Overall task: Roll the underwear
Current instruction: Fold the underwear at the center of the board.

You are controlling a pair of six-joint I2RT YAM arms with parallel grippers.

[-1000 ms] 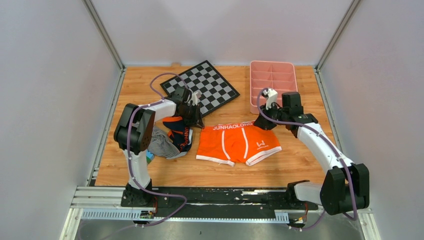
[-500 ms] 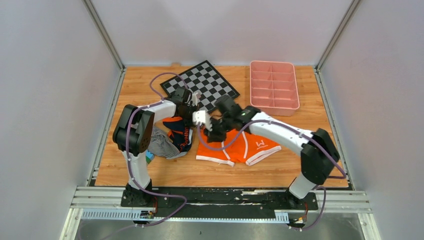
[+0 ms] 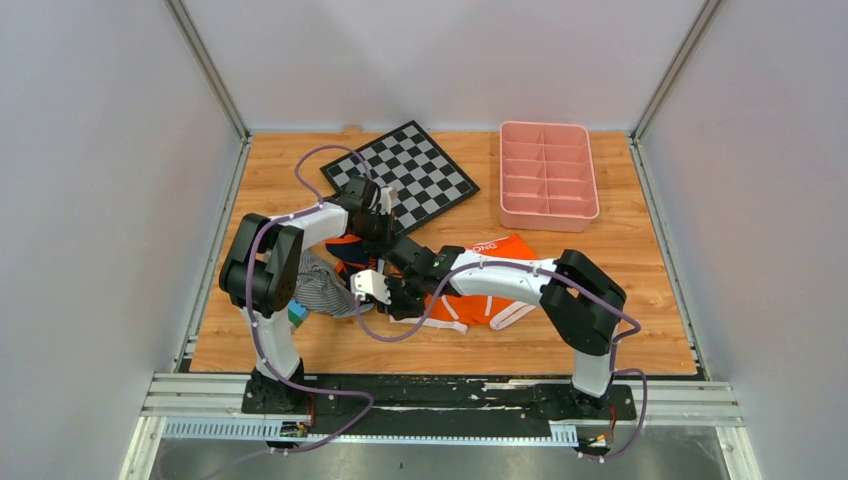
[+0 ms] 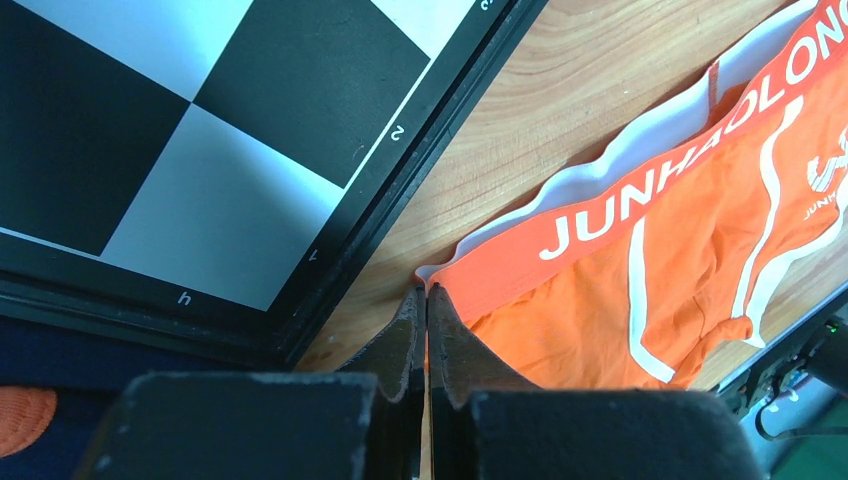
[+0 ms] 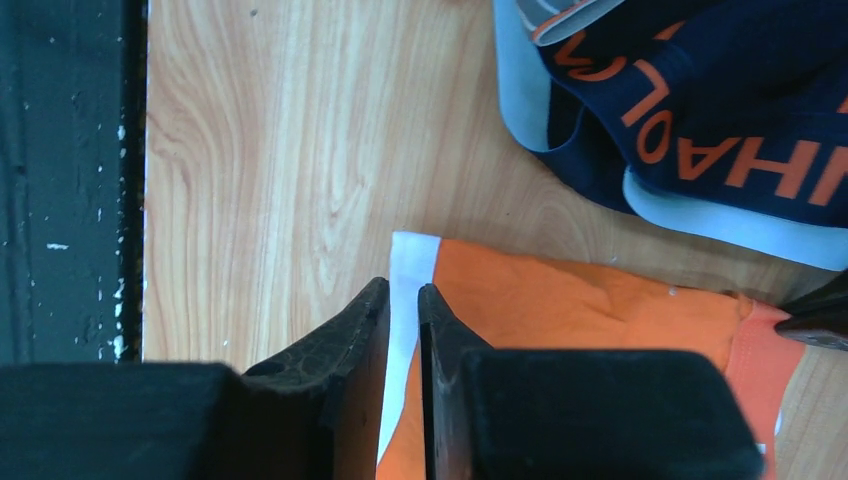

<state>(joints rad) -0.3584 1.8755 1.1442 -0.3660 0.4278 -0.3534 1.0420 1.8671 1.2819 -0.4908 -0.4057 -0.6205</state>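
Here's a robot lab test cell: plain grey panel walls (image 3: 100, 200) on aluminium posts (image 3: 205, 65) box in a wooden tabletop (image 3: 620, 330). There's a black mounting rail (image 3: 450, 385) at the arms' bases, a chessboard (image 3: 415, 175) just beyond the left gripper (image 4: 427, 295), and a pink divided tray (image 3: 548, 175) well past the right gripper (image 5: 403, 295).

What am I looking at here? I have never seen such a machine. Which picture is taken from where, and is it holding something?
This is a robot with a left arm and a right arm, bolted at the near edge of a wooden table. The wide picture comes from a camera fixed above and behind them; the two close pictures come from a camera on each wrist. On the table lie orange underwear, a navy pair, a striped garment, a chessboard and a pink tray. The left gripper is pinched shut on a corner of the orange waistband. The right gripper is slightly open at a white-trimmed corner of the same underwear.
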